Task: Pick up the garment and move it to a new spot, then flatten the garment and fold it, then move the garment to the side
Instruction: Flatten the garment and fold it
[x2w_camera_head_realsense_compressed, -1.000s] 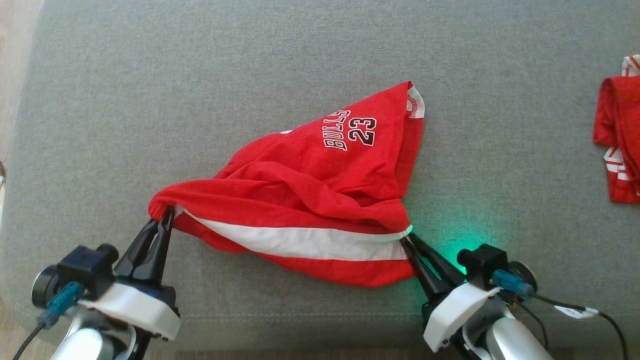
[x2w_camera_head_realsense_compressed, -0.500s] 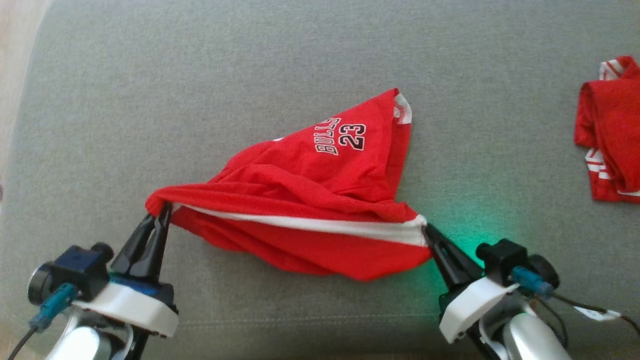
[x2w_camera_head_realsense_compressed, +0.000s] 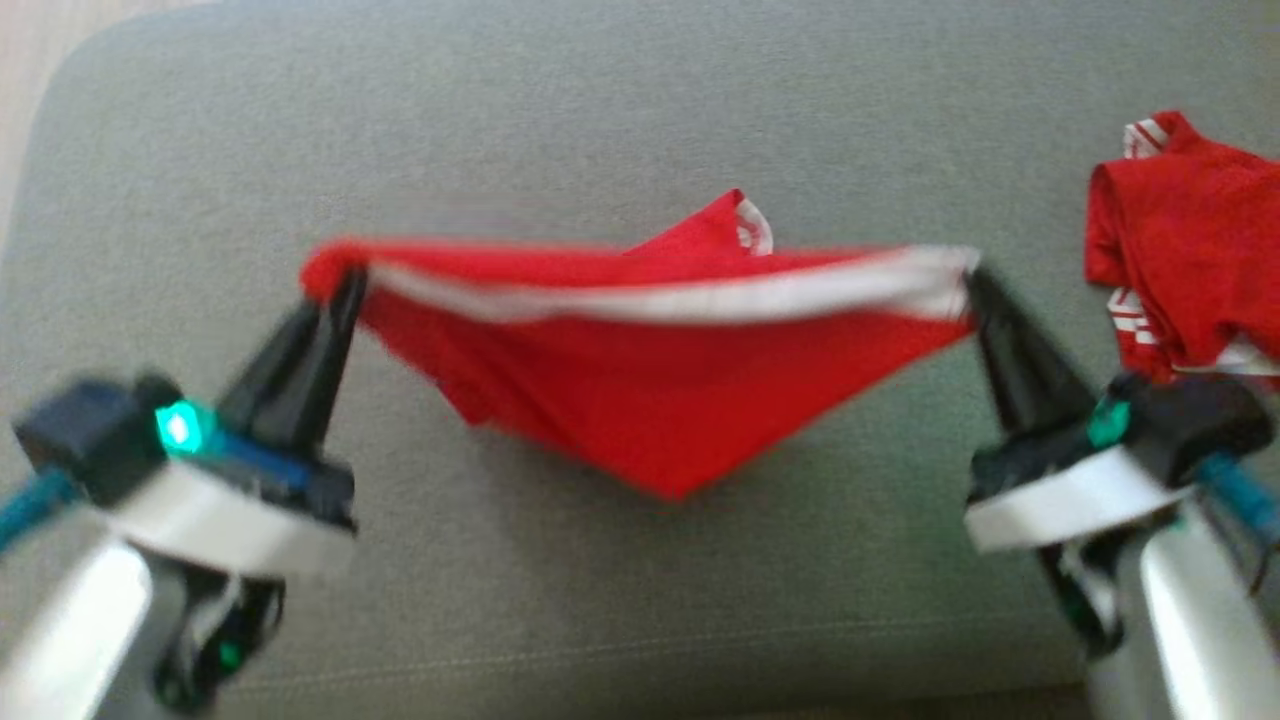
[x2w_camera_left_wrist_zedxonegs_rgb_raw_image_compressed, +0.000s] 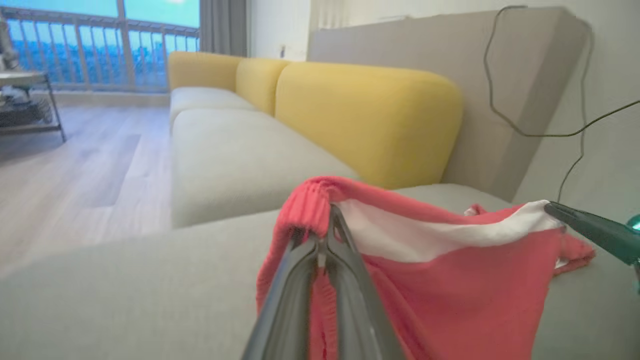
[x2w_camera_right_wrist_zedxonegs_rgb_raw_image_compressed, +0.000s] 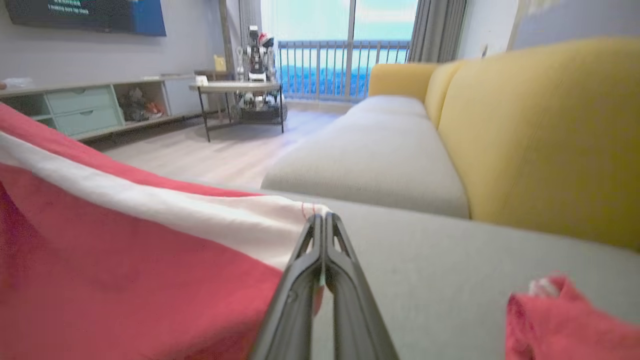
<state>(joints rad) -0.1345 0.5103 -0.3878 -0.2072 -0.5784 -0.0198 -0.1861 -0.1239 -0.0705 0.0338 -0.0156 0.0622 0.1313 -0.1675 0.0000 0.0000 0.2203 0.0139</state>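
The red garment (x2w_camera_head_realsense_compressed: 660, 400) is held up over the grey sofa cushion (x2w_camera_head_realsense_compressed: 600, 120), about midway between its left and right edges, and is stretched by its white-banded edge between the two arms. The left fingers (x2w_camera_head_realsense_compressed: 300, 360) are closed on a bunched red corner, and the right fingers (x2w_camera_head_realsense_compressed: 1010, 350) are closed on the end of the white band. The rest of the cloth hangs in a folded point toward the cushion's near edge; whether it touches the cushion cannot be told.

A slip is judged the main risk. Little cloth is caught at the right tips, so the band could be pulled free by further spreading, and the garment would be dropped in a heap. The hanging layers are doubled over, so creases could be trapped if it is laid down as it hangs. A second red garment (x2w_camera_head_realsense_compressed: 1180, 270) lies near the right edge, just beside the right arm, and could be dragged or covered.
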